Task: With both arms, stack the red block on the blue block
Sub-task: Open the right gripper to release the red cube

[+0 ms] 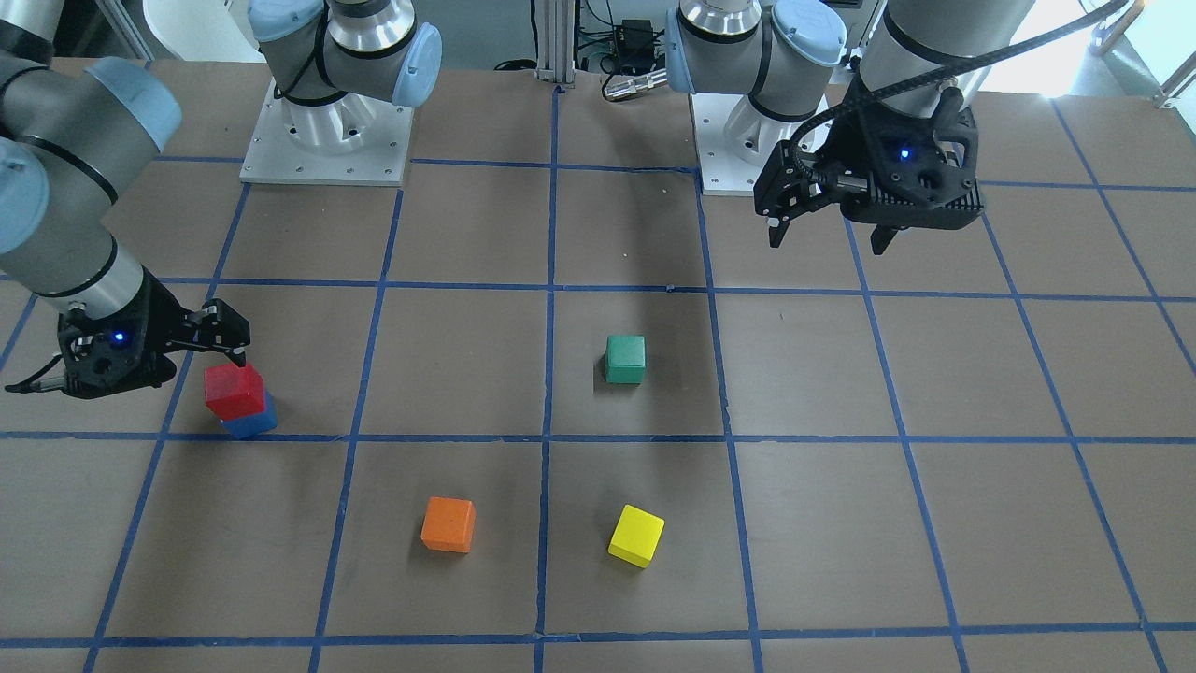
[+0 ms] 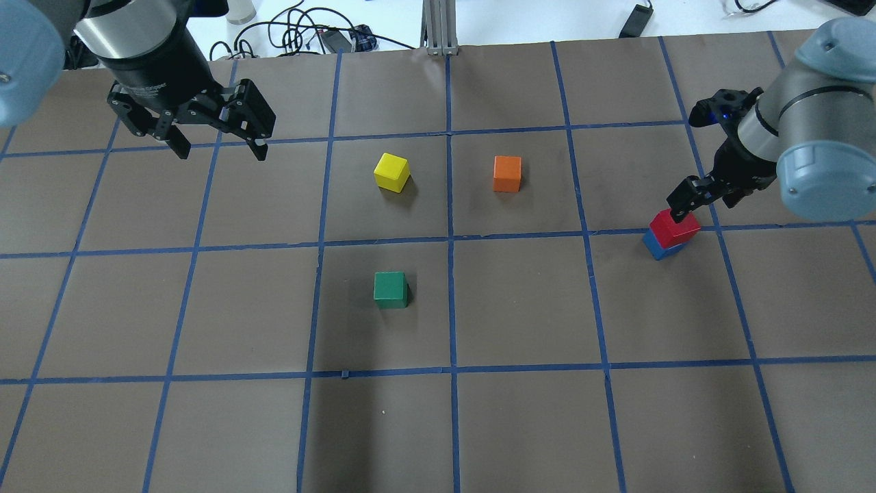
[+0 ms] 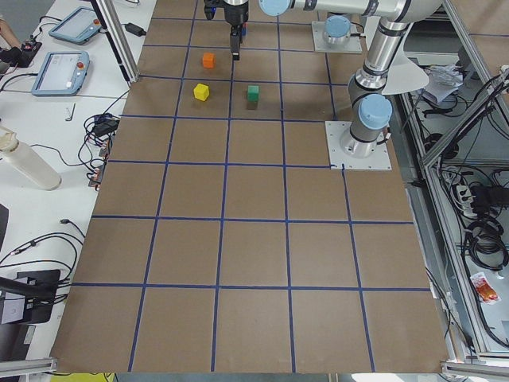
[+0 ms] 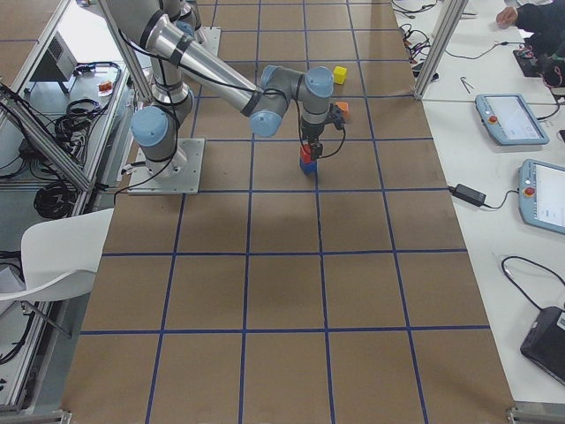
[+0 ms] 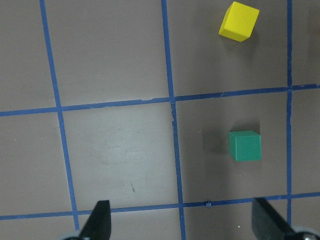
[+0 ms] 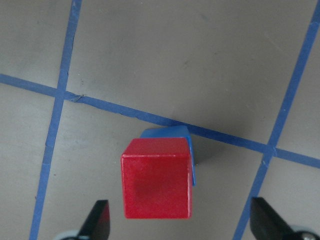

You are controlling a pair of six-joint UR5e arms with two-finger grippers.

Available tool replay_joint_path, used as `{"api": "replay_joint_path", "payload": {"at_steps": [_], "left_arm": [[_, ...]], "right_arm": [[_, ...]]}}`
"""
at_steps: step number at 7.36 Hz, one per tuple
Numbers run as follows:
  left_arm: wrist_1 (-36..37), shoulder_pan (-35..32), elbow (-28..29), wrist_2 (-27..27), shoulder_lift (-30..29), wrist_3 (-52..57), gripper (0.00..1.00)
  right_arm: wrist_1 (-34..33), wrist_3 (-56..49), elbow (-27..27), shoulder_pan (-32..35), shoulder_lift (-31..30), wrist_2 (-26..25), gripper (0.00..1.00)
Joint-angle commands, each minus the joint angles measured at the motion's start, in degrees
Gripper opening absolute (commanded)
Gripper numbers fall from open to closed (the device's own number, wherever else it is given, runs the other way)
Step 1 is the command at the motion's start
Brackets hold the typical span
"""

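The red block (image 1: 234, 391) sits on top of the blue block (image 1: 250, 422), slightly twisted against it. The stack also shows in the overhead view, red (image 2: 675, 227) over blue (image 2: 657, 246). My right gripper (image 1: 227, 351) is open just above the red block. In the right wrist view the red block (image 6: 156, 185) lies between and beyond the spread fingertips (image 6: 99, 220), free of them, with the blue block (image 6: 170, 134) peeking out behind. My left gripper (image 2: 219, 147) is open and empty, high over the far side of the table.
A green cube (image 2: 390, 289) stands near the middle of the table. A yellow cube (image 2: 392, 171) and an orange cube (image 2: 507, 173) stand on the far side. The left wrist view shows the green cube (image 5: 245, 145) and yellow cube (image 5: 239, 20) below.
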Motion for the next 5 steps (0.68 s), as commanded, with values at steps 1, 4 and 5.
{"api": "replay_joint_path", "payload": {"at_steps": [1, 4, 5], "left_arm": [[0.00, 0.00, -0.11, -0.01, 0.02, 0.00, 1.00], [0.00, 0.00, 0.23, -0.01, -0.24, 0.00, 1.00], [0.00, 0.00, 0.24, -0.01, -0.24, 0.09, 1.00]], "right_arm": [[15.15, 5.47, -5.79, 0.14, -5.83, -0.51, 1.00], [24.42, 19.55, -8.27, 2.50, -12.87, 0.37, 1.00], [24.89, 24.28, -9.14, 4.95, -13.23, 0.37, 1.00]]}}
